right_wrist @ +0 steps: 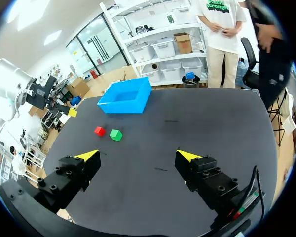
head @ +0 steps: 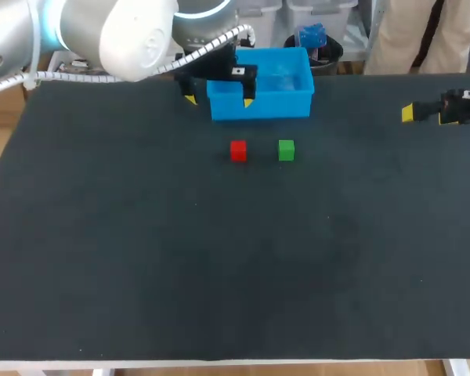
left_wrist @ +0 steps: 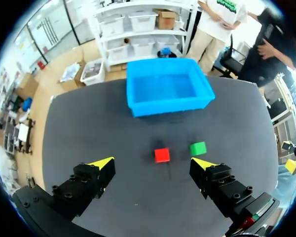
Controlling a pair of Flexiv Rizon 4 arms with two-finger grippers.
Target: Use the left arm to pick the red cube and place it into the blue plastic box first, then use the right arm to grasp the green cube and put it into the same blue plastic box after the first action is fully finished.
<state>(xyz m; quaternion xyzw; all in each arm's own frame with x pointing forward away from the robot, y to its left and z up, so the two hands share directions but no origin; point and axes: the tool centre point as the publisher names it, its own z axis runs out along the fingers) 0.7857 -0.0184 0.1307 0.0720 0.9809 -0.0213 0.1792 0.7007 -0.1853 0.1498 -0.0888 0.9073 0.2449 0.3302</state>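
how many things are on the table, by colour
red: 1, the red cube
green: 1, the green cube
blue: 1, the blue plastic box
total: 3

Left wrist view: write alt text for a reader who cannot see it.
The left gripper hangs open above the dark table, with the red cube just ahead of it. The green cube sits beside the red one, and the empty blue plastic box stands farther ahead.

The left end effector (head: 219, 100) hangs with fingers spread wide, the right end effector (right_wrist: 138, 156) likewise.
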